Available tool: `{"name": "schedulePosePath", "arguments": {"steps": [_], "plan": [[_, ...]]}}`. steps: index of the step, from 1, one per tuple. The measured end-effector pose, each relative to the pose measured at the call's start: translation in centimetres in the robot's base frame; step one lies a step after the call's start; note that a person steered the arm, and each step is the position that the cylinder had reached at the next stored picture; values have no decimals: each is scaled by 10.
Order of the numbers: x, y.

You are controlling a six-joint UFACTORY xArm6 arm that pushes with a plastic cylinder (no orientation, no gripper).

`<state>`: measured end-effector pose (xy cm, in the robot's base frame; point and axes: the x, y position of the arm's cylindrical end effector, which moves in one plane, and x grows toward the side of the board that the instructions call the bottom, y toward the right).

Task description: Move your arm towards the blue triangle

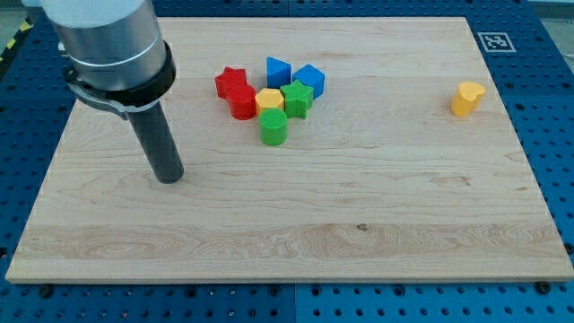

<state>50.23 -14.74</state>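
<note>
We carry no pincer, so nothing is held, and our tip (169, 177) rests on the worktop (359, 224) well left of the cluster, where the blue triangle (277, 71), probably wedge-shaped, sits at the top, leaving the approach undone.

A yellow hexagon block (269, 101) anchors the cluster — red star (230, 82) and red cylinder (242, 102) on its left, green star (297, 98) right, green cylinder (273, 128) below, blue cube (310, 80) upper right — while a yellow heart block (466, 98) lies far right.

Bare board lies between my tip (169, 177) and the cluster; red star (230, 82) and red cylinder (242, 103) screen the blue triangle (277, 71) toward the board's left edge.
</note>
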Motion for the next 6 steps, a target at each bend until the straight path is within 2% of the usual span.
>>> {"name": "schedulePosePath", "arguments": {"steps": [2,3,5,6], "plan": [[-5,-9],[-38,-24],[-170,-16],[-227,22]]}}
